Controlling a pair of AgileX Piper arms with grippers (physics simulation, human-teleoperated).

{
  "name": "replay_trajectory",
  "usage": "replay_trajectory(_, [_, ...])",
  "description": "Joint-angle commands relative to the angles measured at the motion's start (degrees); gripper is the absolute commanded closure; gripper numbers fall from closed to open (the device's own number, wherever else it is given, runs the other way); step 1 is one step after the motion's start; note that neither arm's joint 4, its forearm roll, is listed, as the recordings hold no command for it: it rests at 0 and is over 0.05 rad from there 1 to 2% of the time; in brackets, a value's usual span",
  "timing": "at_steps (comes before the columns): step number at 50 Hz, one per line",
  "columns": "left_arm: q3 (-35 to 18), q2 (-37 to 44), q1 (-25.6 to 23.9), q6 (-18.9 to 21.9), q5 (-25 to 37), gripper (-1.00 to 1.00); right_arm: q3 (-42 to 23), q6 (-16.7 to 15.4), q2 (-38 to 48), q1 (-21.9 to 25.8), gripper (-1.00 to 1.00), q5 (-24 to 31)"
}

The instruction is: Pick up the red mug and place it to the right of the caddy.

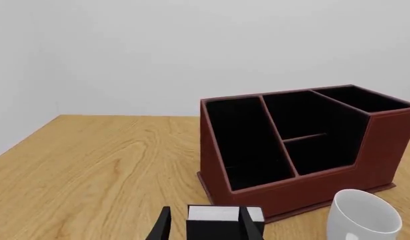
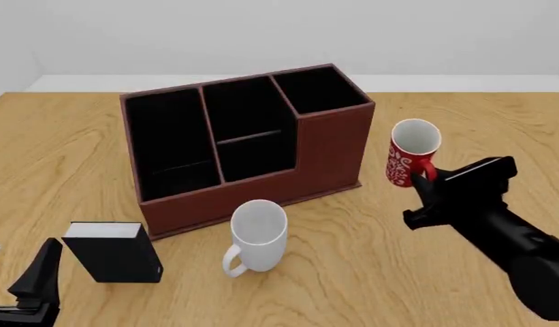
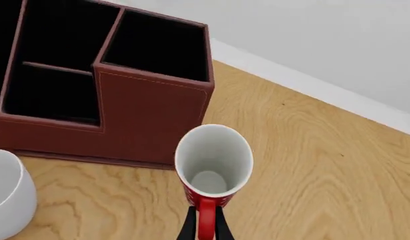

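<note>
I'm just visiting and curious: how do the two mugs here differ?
The red mug is red with white patterning; the white mug is plain white. The red mug looks smaller. The right gripper holds the red mug by its handle, right of the caddy; the white mug stands free before it. Both are upright and empty.

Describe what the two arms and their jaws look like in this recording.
Both arms are plain matte black, with no cables, markings or labels to be seen. The right arm is a thick, rounded link narrowing to a blocky, angular wrist. The right gripper has thin, flat black jaws. The left gripper shows angular, wedge-shaped black jaws; little more of that arm is in view.
</note>
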Motion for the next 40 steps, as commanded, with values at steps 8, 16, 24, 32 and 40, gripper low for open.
replay_trajectory(8, [0.02,0.03,0.08,0.11,-0.02,-1.0,-11.47,-1.53,11.97,-3.76,1.0,-1.53])
replay_trajectory(16, [0.1,0.2,0.17,0.11,-0.19,-1.0,-15.01,-1.07,17.02,-5.64,1.0,-2.62])
replay_trajectory(24, [0.04,0.11,0.15,0.13,0.01,-1.0,-17.53,-0.34,21.05,-6.56,1.0,-3.24])
replay_trajectory(32, [0.09,0.37,0.2,0.15,-0.27,-1.0,-19.96,0.13,24.44,-6.73,1.0,-3.5])
replay_trajectory(40, [0.03,0.24,0.32,-0.04,-0.16,-1.0,-22.7,1.6,28.42,-7.51,1.0,-3.38])
